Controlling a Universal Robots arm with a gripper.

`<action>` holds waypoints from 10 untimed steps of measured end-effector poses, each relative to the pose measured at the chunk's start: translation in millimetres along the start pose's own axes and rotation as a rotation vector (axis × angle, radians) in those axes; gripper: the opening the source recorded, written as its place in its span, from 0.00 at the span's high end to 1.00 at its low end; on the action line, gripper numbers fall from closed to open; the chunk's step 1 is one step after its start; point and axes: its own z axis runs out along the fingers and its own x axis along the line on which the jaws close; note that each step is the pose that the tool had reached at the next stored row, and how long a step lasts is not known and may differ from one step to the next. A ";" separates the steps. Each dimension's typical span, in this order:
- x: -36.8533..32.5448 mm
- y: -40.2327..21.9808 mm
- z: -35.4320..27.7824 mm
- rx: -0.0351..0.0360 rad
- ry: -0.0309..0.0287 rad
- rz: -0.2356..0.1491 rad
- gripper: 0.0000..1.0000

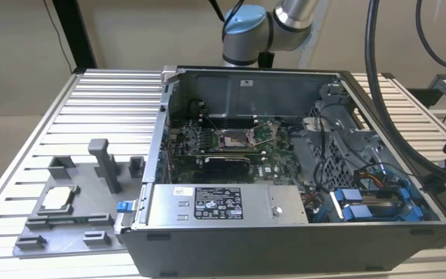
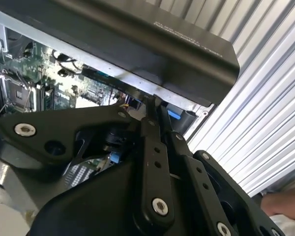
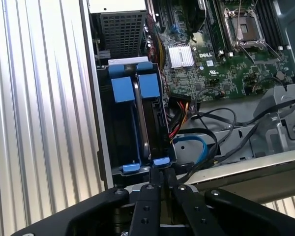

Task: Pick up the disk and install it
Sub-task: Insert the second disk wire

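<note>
The disk (image 3: 143, 115) is seen standing in its blue slot inside the computer case (image 3: 96, 123), just in front of the hand (image 3: 159, 178), whose fingers are pressed together, so it should be pushed in slowly and straight.

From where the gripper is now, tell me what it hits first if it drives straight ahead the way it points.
Most likely the disk, standing on edge in its blue bracket in the drive bay. In the first wrist view the gripper points at the bracket's near end, just beyond the case edge. Depth is unclear, so the gap can't be judged.
</note>
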 end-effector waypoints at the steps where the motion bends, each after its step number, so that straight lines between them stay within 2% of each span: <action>1: 0.9 4.1 0.5 0.0000 0.0000 0.000 1.00; 7: 6.3 30.2 6.8 0.0033 -0.0007 -0.001 1.00; 10: 7.3 43.5 10.2 0.0113 -0.0020 -0.002 1.00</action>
